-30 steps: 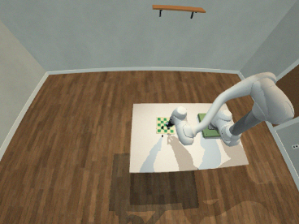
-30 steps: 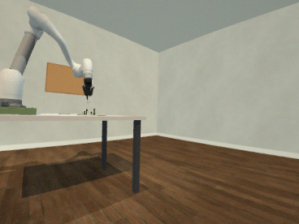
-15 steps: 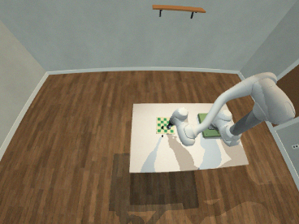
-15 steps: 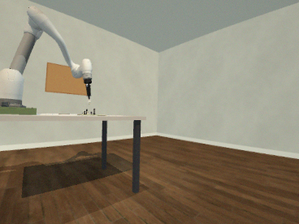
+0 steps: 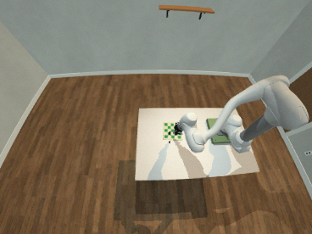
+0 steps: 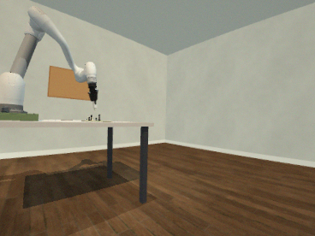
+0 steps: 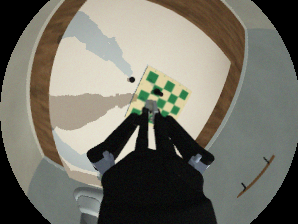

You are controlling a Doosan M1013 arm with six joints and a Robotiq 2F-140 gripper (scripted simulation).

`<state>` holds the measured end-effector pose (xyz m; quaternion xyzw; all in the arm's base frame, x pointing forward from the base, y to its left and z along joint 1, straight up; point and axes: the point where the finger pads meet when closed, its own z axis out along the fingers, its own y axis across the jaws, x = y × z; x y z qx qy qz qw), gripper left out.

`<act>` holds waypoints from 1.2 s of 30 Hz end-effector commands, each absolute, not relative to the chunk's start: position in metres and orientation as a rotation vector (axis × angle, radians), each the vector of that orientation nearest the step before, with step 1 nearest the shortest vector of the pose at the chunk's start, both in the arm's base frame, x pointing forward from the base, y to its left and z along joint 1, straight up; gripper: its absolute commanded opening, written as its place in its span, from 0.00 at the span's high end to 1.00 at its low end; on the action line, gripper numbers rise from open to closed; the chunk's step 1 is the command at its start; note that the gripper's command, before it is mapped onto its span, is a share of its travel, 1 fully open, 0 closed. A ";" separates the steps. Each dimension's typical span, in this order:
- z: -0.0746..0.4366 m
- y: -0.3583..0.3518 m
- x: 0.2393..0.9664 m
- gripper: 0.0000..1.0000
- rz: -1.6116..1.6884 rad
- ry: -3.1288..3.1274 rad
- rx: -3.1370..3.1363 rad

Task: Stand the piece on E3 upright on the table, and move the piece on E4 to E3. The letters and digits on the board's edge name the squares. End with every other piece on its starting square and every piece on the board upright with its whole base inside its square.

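The small green-and-cream chessboard lies on the white table. My gripper hangs well above the board and is shut on nothing. A black piece stands on the board. Another black piece stands on the table just off the board's edge. In the side view, dark pieces show as small shapes on the table top. The square labels are too small to read.
The arm's green base plate sits on the table to the right of the board. The arm reaches over the table between base and board. The table's edges drop to a wooden floor. A shelf hangs on the far wall.
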<state>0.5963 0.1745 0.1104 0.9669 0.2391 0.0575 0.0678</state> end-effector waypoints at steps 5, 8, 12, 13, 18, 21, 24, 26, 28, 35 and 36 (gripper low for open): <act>0.110 0.174 0.597 1.00 0.120 1.358 2.711; 0.110 0.174 0.597 1.00 0.094 1.625 2.570; 0.110 0.174 0.597 1.00 0.063 1.890 2.405; 0.110 0.174 0.597 1.00 0.054 1.957 2.360; 0.110 0.174 0.597 1.00 0.011 2.280 2.134; 0.110 0.174 0.597 1.00 0.004 2.340 2.093; 0.110 0.174 0.597 1.00 0.004 2.340 2.093; 0.110 0.174 0.597 1.00 0.004 2.341 2.091; 0.108 0.174 0.597 1.00 0.004 2.345 2.088; 0.088 0.174 0.597 1.00 0.005 2.350 2.082; 0.084 0.174 0.597 1.00 0.005 2.350 2.082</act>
